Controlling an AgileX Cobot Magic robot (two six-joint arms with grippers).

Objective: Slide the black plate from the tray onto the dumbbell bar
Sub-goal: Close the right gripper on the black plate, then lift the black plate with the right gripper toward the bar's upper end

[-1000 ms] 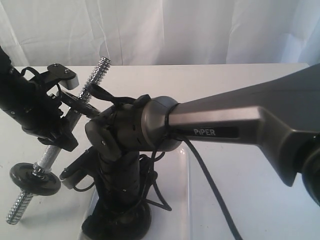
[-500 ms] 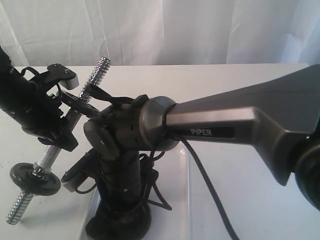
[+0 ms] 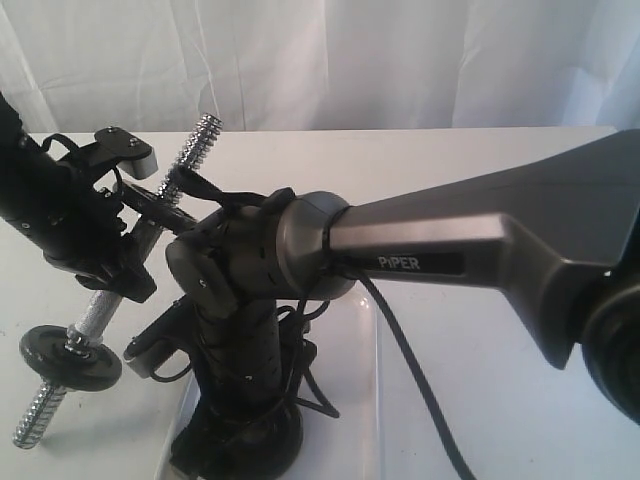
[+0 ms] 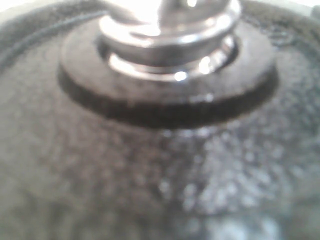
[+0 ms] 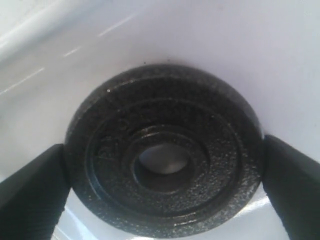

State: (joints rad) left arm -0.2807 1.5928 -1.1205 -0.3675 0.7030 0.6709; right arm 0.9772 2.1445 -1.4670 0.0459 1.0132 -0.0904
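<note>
The black plate lies flat on the white tray, its central hole facing up. My right gripper is shut on its rim, one finger pressed on each side. In the exterior view this gripper points down into the tray and hides the plate. The dumbbell bar slants from upper right to lower left, with a black disc near its low end. My left gripper is shut on the bar's middle. Its wrist view shows only a blurred black disc and chrome collar.
The right arm's grey link crosses the scene from the right, with a black cable hanging from it. A white curtain closes off the back of the white table.
The right arm has eased slightly left and down over the tray. The left arm and the bar have stayed put.
</note>
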